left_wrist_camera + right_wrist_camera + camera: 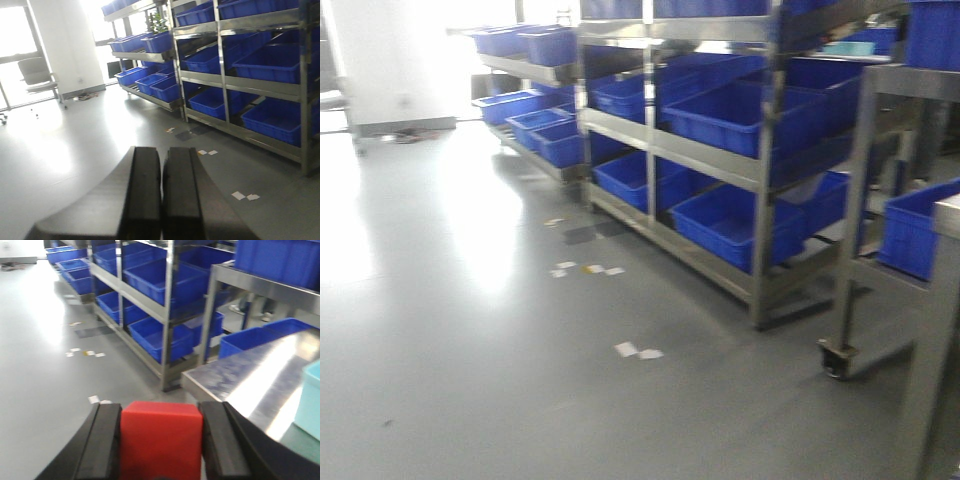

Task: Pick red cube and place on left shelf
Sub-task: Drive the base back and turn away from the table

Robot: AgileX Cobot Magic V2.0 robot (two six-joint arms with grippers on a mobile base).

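Note:
My right gripper (161,412) is shut on the red cube (160,442), which fills the gap between its two black fingers (107,440). It hangs over the grey floor, beside the corner of a flat steel table (250,375). The left shelf (720,160), a tiered steel rack with blue crates (730,225), stands ahead and to the right in the front view. It also shows in the right wrist view (145,300) and the left wrist view (250,85). My left gripper (161,152) is shut and empty, held above the floor.
A second steel rack on castors (880,220) with blue crates stands at the right. A further rack (525,110) stands at the back. A light blue bin (310,400) sits on the steel table. Paper scraps (637,351) lie on the floor. A chair (36,75) stands by the far window.

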